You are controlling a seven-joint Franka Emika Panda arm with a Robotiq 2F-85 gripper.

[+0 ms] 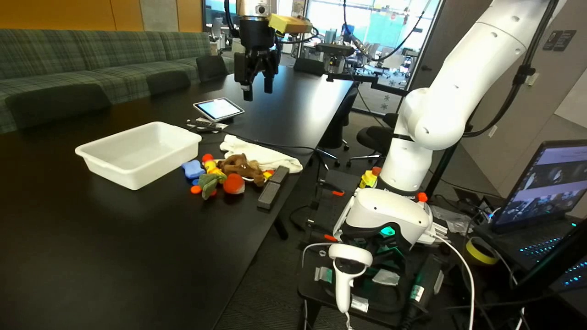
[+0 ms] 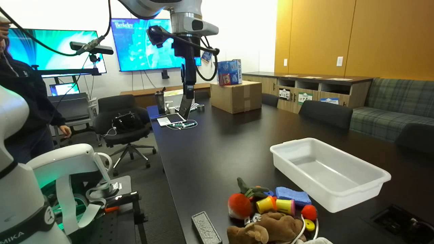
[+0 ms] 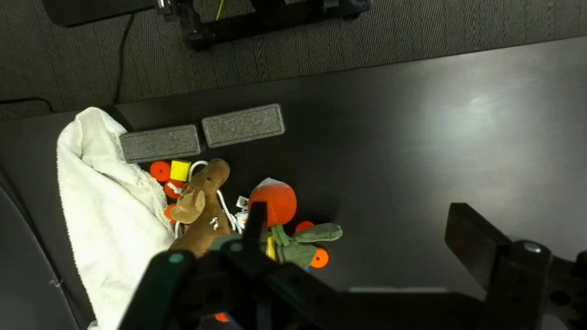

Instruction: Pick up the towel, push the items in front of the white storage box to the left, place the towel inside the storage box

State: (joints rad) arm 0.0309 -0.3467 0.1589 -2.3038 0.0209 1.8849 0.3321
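Pickup step, by my reading: gripper hangs wide and empty, and next must shift over the towel and descend.

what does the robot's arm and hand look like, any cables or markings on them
The arm is white with smooth, rounded joints, and a thick black cable runs along it. A dark band low on it shows the pale letters "MIKA". The hand is black, with two blunt fingers, and a yellow boxy part sits above it in an exterior view.
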